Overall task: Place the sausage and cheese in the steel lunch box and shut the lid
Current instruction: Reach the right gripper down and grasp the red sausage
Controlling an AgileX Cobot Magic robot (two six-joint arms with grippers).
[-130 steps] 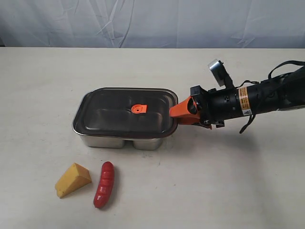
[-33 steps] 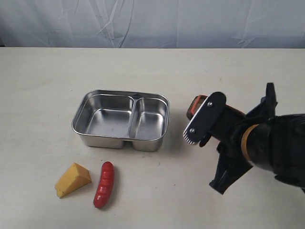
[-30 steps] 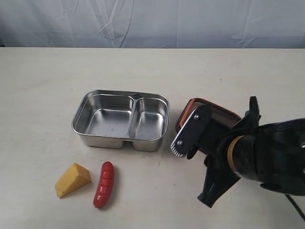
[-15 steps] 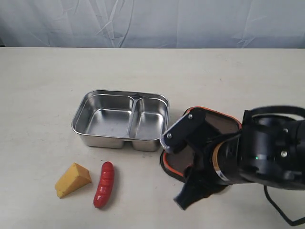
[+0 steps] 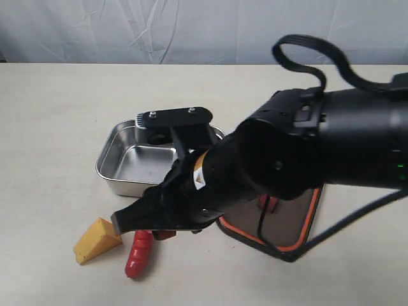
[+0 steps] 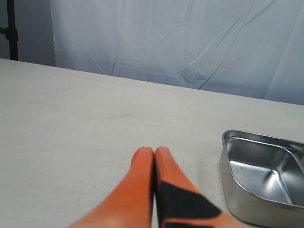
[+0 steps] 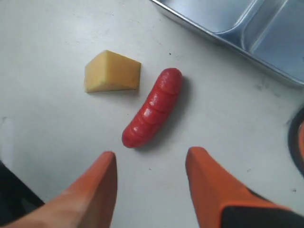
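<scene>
**Left arm [image 6: 142, 190].** The jaws are pressed together and grasp nothing. They are held well above bare worktop [image 5: 51, 115], with the steel lunch box [image 5: 121, 185] off to one side. This arm is well apart from both food items.

**Cheese [image 5: 95, 241].** The wedge lies on the worktop, in front of the lunch box and just beside the sausage, on its left in the exterior view. The two do not touch.

**Sausage [image 7: 154, 108].** It lies flat on the worktop directly ahead of the right arm's jaws, with its near end just beyond the tips. Its long axis runs away from the jaws, slightly skewed, and so roughly square to the line along which they close. A short advance and descent should therefore bring the jaws astride its narrow width.

**Right arm [image 5: 287, 159].** It reaches across the middle of the scene. Its jaws are spread apart and empty, hovering above the sausage. This is clearly the nearer arm.

**Lunch box.** It is uncovered, and the compartments hold nothing where they are visible.

**Lid [image 5: 290, 220].** It lies on the worktop to the right of the box, orange seal upward, partly under the right arm.
</scene>
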